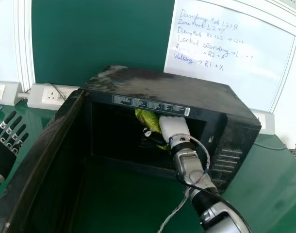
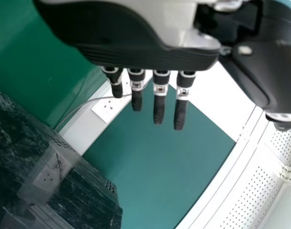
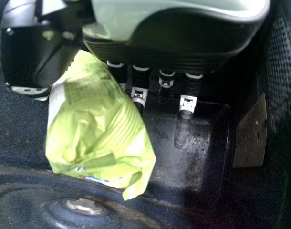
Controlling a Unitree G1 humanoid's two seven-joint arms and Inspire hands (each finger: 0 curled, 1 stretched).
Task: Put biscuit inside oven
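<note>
My right hand [image 1: 173,127] reaches through the black oven's [image 1: 177,92] front opening. Against it lies the green biscuit packet [image 1: 148,119], partly covered by a dark finger. In the right wrist view the packet [image 3: 95,129] sits between the thumb side and the fingers of my right hand [image 3: 183,38], hiding part of some fingers; the finger farthest from it hangs straight, so the hand looks open. My left hand [image 1: 5,155] is at the far left of the head view, fingers straight; the left wrist view shows this hand [image 2: 145,55] open and holding nothing.
The oven door [image 1: 36,160] stands open, extending toward the near left beside my left hand. Around the oven is the green table [image 1: 269,179]. Wall sockets [image 1: 53,94] and a whiteboard [image 1: 230,53] are behind. Inside, a round metal hub [image 3: 83,207] shows near the packet.
</note>
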